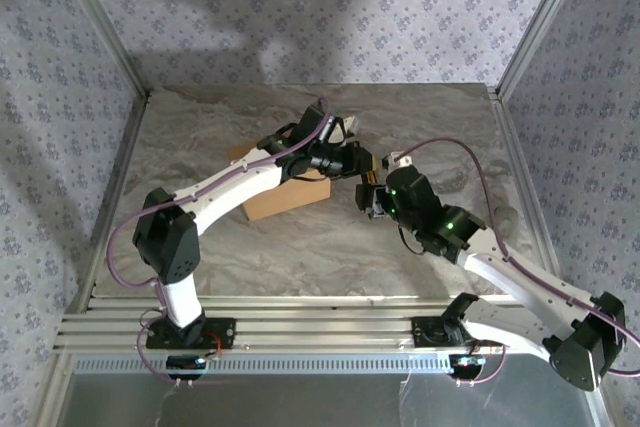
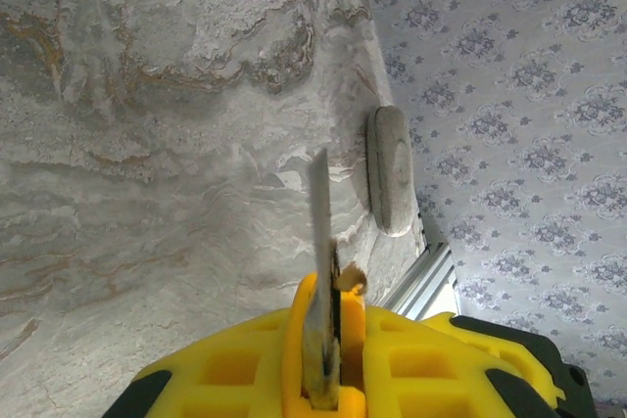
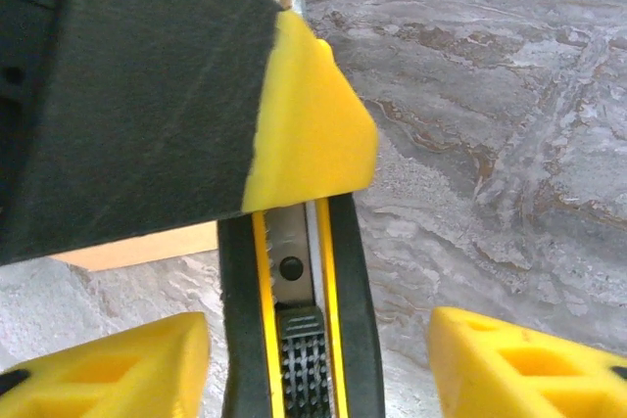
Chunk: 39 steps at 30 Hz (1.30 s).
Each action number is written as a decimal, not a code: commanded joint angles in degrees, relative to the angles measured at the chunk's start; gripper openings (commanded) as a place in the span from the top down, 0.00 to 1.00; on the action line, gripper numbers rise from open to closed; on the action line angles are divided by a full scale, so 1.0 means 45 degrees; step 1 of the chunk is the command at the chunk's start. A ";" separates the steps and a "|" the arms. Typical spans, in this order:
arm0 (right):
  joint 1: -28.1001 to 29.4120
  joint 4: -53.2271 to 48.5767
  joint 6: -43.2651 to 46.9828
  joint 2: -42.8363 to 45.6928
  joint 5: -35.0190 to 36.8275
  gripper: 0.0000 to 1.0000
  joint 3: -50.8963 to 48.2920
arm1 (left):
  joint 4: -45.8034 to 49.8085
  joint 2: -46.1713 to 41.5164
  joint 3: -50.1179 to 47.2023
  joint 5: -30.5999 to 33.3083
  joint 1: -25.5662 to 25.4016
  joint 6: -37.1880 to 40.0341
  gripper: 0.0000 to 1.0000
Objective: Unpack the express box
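- Two grippers meet over the bench (image 1: 300, 262), just right of the express box (image 1: 285, 199), with the utility knife (image 1: 367, 183) between them. The box sits mid-bench, partly under the left arm, and the arm hides whether its flaps are open.
- The left gripper (image 2: 323, 364) is clamped on the knife at its blade end. The bare blade juts past the yellow fingers (image 2: 265, 335), out over the bench toward the edge where a grey oval object (image 2: 390, 168) lies.
- Holding the knife that far forward leaves the black-and-yellow handle free, which I judge is meant for the other arm.
- The right gripper (image 3: 318, 369) stands roughly half open and straddles that handle near the slider. A gap shows on each side, so it has hold of nothing.
- This reads as a handover or a regrip. Probably it puts the knife in a grip on its handle so the box's taped seam can be cut.
- The left arm stretches forward from its base and across the top of the box, wrist turned to the right.
- The right arm reaches inward and to the left, elbow bent, its wrist aimed at the left gripper.
- The grey oval object lies well apart from the box and plays no part here.
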<state>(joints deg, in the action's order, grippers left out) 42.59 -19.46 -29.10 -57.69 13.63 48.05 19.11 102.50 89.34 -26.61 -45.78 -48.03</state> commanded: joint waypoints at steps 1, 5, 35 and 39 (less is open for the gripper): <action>-0.0087 0.0084 -0.0154 -0.0288 -0.0001 0.46 0.0136 | -0.0129 -0.0287 0.0447 -0.0414 -0.0101 -0.0225 1.00; -0.0106 0.0054 -0.0267 -0.0533 -0.0023 0.43 0.0184 | -0.0264 -0.0355 0.0381 -0.0417 -0.0145 -0.0369 1.00; -0.0491 -0.0047 -0.0515 0.0223 -0.0702 1.00 -0.0328 | -0.0847 -0.0820 0.0246 0.0136 -0.0165 -0.0360 0.88; -0.0497 -0.0193 -0.0595 0.0538 -0.0538 1.00 -0.0527 | -0.1050 -0.1336 -0.0170 0.0858 -0.0136 -0.0262 0.59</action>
<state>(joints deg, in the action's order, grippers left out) 40.73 -18.83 -30.50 -56.88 10.11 46.48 16.51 100.88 89.06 -25.28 -46.83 -49.36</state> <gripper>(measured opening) 0.383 0.354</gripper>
